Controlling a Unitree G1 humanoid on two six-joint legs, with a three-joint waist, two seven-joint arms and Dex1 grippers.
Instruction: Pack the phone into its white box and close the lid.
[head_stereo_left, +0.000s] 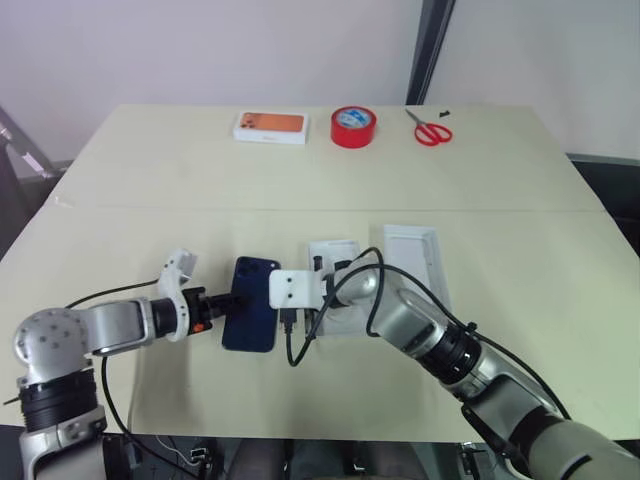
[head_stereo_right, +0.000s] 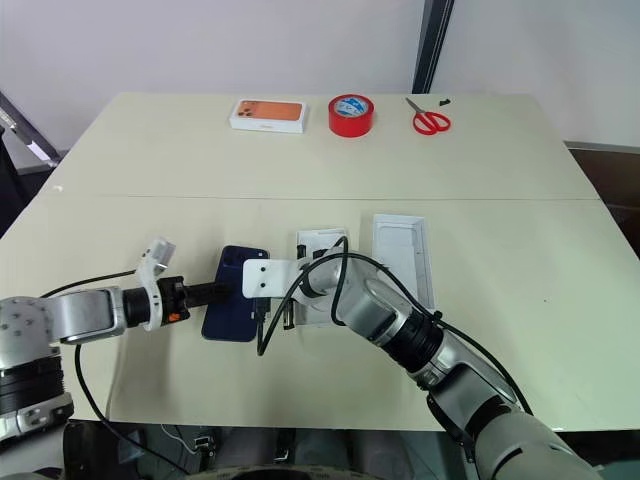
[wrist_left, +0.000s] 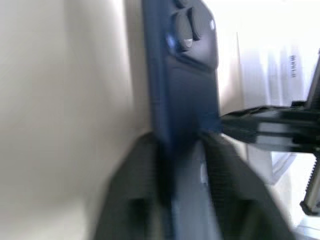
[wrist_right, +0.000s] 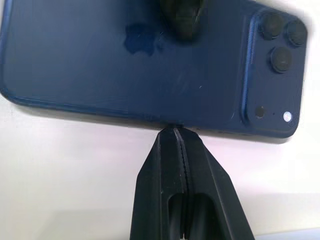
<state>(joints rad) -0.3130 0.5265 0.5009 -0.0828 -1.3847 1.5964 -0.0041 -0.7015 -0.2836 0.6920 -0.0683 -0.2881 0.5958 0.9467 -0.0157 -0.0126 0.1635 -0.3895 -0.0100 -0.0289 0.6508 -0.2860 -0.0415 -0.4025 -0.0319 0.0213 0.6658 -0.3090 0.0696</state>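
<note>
- The tabletop (head_stereo_left: 200, 170) carries every item.
- The white box (head_stereo_left: 418, 262) lies open on the tabletop, well to the right of the phone.
- The phone (head_stereo_left: 252, 303) is at the near middle of the tabletop, camera cluster away from the robot.
- The left gripper (head_stereo_left: 226, 301) has its fingers (wrist_left: 227, 170) closing across the phone's left edge.
- The right gripper (wrist_right: 176, 131) has its fingers pressed together, holding nothing, tips touching the phone's right edge.
- Red tape roll (head_stereo_left: 353, 126) sits far beyond the phone.
</note>
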